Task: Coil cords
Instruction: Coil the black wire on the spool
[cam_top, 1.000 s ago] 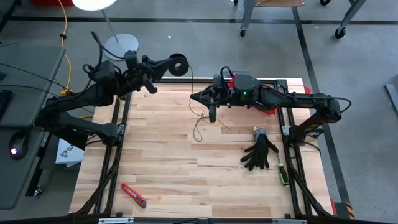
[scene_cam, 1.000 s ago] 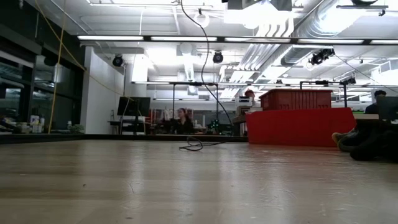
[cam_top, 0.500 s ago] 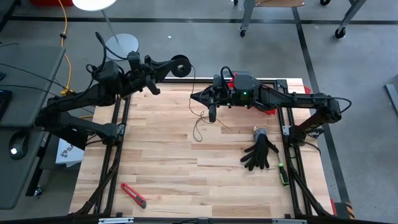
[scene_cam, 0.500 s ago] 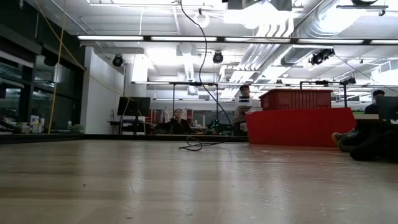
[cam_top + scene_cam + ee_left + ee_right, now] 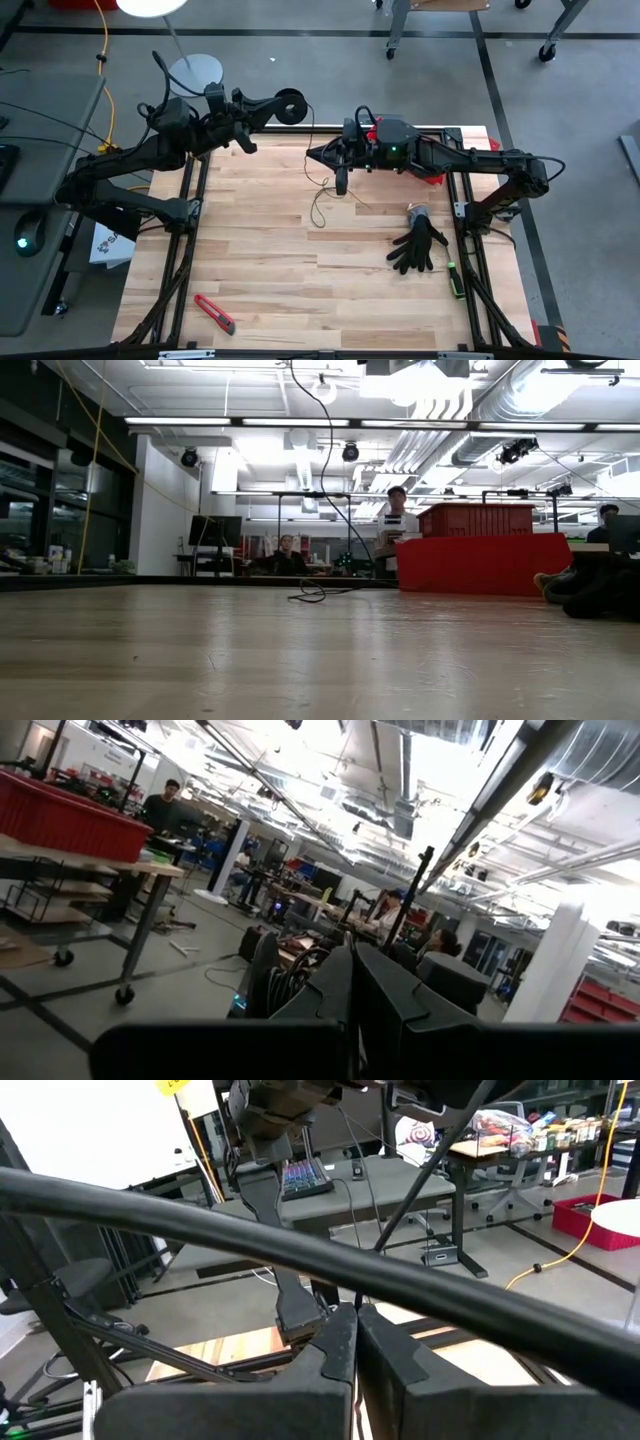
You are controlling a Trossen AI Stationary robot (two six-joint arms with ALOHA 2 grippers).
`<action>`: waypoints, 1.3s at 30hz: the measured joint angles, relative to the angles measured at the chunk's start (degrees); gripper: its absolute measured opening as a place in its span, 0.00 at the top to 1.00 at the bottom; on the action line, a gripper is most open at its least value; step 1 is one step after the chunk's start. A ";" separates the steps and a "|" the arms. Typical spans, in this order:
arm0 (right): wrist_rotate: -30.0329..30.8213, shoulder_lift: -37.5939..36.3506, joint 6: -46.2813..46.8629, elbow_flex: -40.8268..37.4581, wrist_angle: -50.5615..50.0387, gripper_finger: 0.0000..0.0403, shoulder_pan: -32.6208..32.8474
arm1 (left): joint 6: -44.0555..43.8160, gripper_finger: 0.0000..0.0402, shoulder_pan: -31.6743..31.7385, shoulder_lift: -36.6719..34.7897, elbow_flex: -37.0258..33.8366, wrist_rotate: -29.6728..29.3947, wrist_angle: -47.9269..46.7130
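Observation:
A small round black spool (image 5: 289,104) is at the tips of my left gripper (image 5: 268,106), raised beyond the table's far edge; that gripper is shut. From the spool the thin dark cord (image 5: 305,130) runs to my right gripper (image 5: 313,155), which is shut and held level above the table's far middle. Below it the cord (image 5: 326,470) hangs down, and its loose loops (image 5: 318,208) lie on the wooden table (image 5: 270,270). In the left wrist view the spool (image 5: 265,975) can't be made out beside the shut fingers. My left gripper holds the spool at its rim (image 5: 279,105), with level fingers coming from the table's left; the spool is lifted clear. The exact place of contact is hidden by the fingers. My right gripper appears to have the cord (image 5: 310,148) between its fingertips, coming level from the table's right. The cord hangs slack below, its end on the table (image 5: 313,595).
A black glove (image 5: 418,248) lies right of the middle, with a green-tipped tool (image 5: 455,278) beside it. A red utility knife (image 5: 214,313) lies near the front left. A red bin (image 5: 480,560) stands at the far right. People show in the room behind.
Both arms and the cord have kept still. Behind the table a person has come into view beside the red bin.

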 joint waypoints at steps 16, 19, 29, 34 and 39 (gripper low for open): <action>1.53 0.02 -1.53 0.00 0.00 1.00 -0.11 | 0.68 0.99 0.02 0.00 0.00 3.32 -0.44; 1.53 0.02 -1.55 0.00 0.02 1.00 -0.11 | 0.46 0.99 0.02 0.00 0.00 3.46 -0.44; 1.55 0.02 -2.62 0.00 0.02 1.00 -0.11 | 0.52 0.99 0.01 0.00 0.00 3.47 -1.67; 1.55 0.02 -2.26 0.00 0.02 1.00 -0.11 | 0.18 0.99 0.00 0.00 0.00 3.45 -1.97; 1.53 0.02 -1.96 0.00 0.00 1.00 -0.11 | 0.07 0.99 0.02 -0.01 0.00 3.45 -1.93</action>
